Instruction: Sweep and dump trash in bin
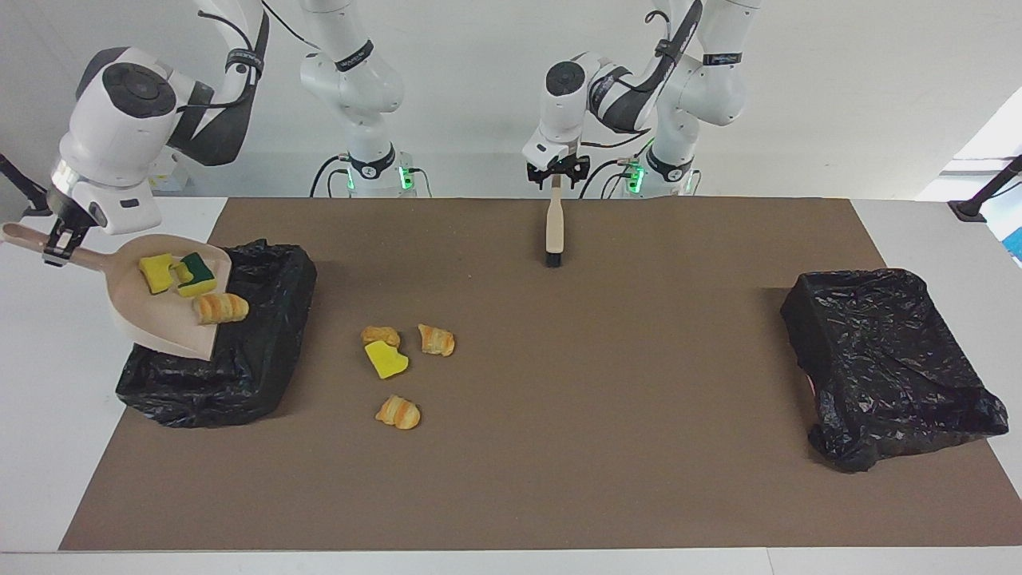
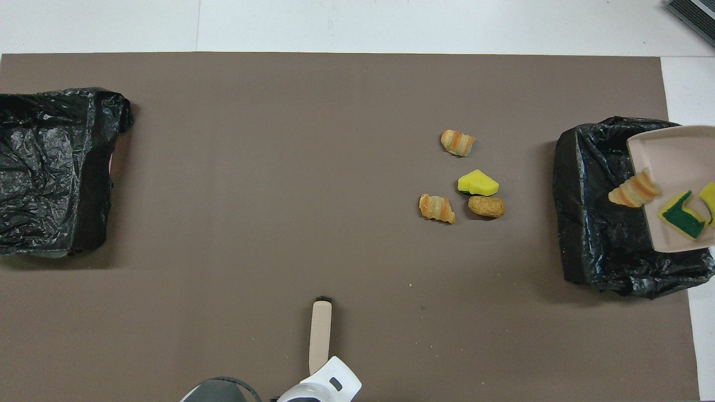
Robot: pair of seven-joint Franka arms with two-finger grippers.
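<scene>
While the right gripper (image 1: 57,249) hangs just outside the brown mat's edge at the right arm's end, it stays out of reach of most of the trash (image 1: 386,359). It is clenched on the handle of a beige dustpan (image 1: 152,319), which tilts mouth-down over a black-lined bin (image 1: 263,335).

Three scraps ride in the pan, below the gripper along the slope. A plain yellow sponge bit (image 1: 155,271) and a green-backed sponge bit (image 1: 196,274) sit together high in the pan. A golden-brown striped pastry piece (image 1: 220,307) lies at the pan's lip, over the bin's opening.

Four more scraps lie in a loose group on the brown mat (image 1: 639,399), beside the bin toward the table's middle, well apart from both grippers. They are a yellow sponge wedge, a small brown lump (image 1: 380,335) touching it, and two striped pastry pieces (image 1: 436,339), one of them farther from the robots.

The left gripper (image 1: 556,174) waits over the mat's near edge, at the near end of a beige brush (image 1: 554,228) with its black tip toward the table's middle. Whether it is grasping the brush, I cannot tell.

A second black bin (image 1: 886,359) sits at the left arm's end.
</scene>
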